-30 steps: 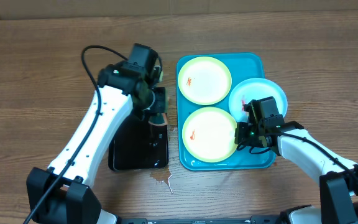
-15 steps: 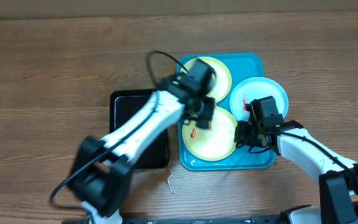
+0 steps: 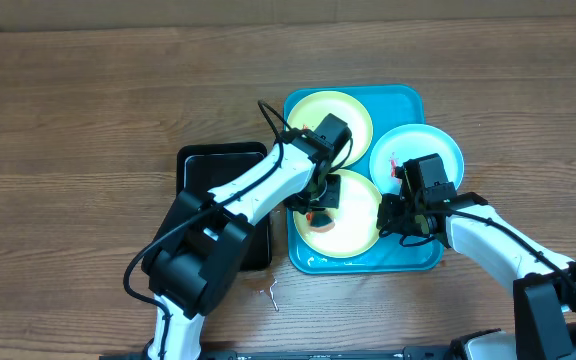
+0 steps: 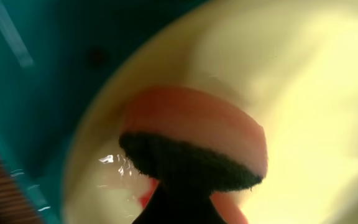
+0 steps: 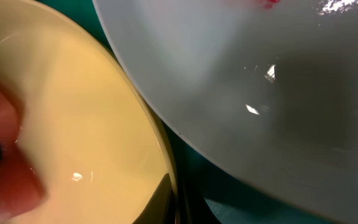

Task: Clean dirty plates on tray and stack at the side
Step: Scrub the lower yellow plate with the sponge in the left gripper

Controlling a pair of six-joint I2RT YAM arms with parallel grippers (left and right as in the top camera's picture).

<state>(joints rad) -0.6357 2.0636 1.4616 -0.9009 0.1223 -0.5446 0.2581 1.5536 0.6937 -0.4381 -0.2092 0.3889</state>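
Observation:
The turquoise tray (image 3: 408, 262) holds three plates. The near yellow-green plate (image 3: 358, 225) has a red smear (image 4: 146, 198). My left gripper (image 3: 320, 197) is shut on a pink sponge with a dark scrub face (image 4: 197, 140) and presses it on this plate's left part. My right gripper (image 3: 392, 215) is shut on the same plate's right rim (image 5: 160, 155). The far yellow-green plate (image 3: 348, 108) is partly hidden by the left wrist. The light blue plate (image 3: 428, 145) lies at the right and overlaps the tray rim. It shows a red smear (image 5: 269, 3).
A black rectangular tray (image 3: 208, 165) lies left of the turquoise tray, partly under my left arm. A small wet mark (image 3: 271, 293) sits on the wood table in front of it. The tray floor (image 5: 229, 193) shows between the plates.
My left arm has swung right from the black tray to the turquoise tray, and the sponge now rests on the near yellow-green plate. The right arm has not moved.

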